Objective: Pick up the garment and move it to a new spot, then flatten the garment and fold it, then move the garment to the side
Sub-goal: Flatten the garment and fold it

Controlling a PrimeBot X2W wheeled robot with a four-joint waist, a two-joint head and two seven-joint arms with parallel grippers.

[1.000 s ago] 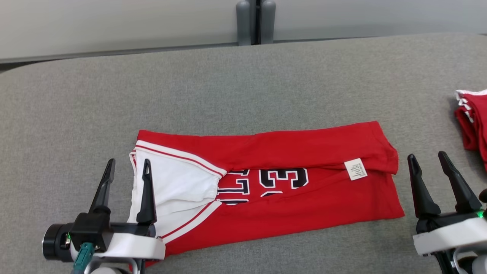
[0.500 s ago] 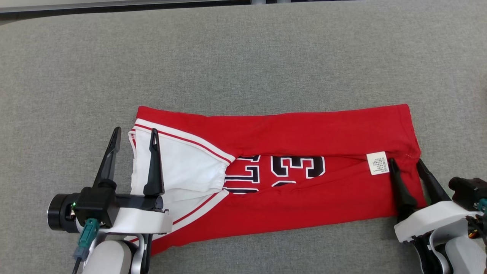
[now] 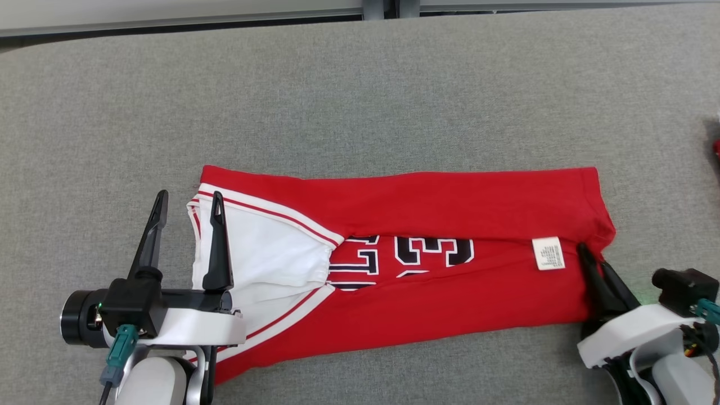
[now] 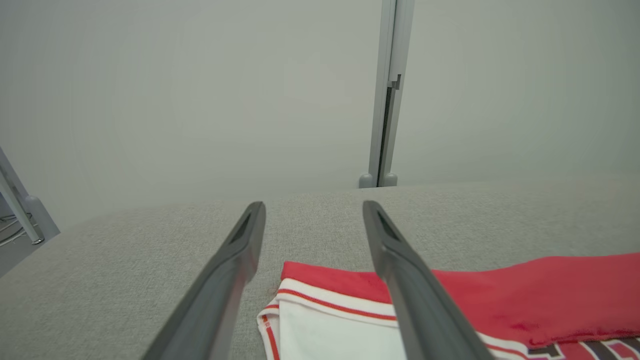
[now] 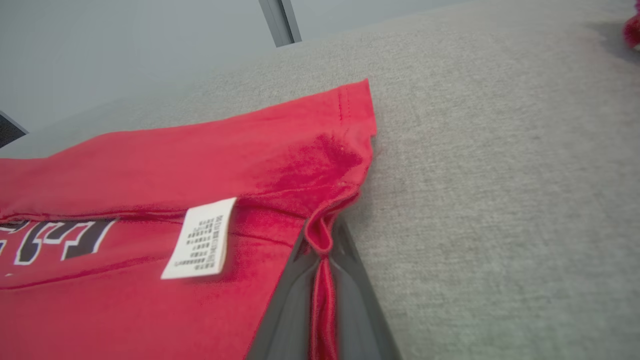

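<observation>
– Right end effector [image 3: 590, 257] has closed, pinching the hem of the jersey [image 3: 427, 197] beside its label [image 3: 548, 253].
– And the left end effector [image 3: 189, 195]?
– Fingers apart over the white end. Jersey lies on the counter [image 3: 360, 84], red cloth [image 3: 716, 147] far right.

my right gripper [image 3: 583, 249] has come down to the jersey [image 3: 450, 197], at its right edge, and pinched shut on a fold there.

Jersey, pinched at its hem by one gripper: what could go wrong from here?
1. The right gripper pinches only a thin hem ridge of the jersey; it could slip out on a lift.
2. The left gripper stands open over the white end; lifting one-sided may drag and unfold it.
</observation>
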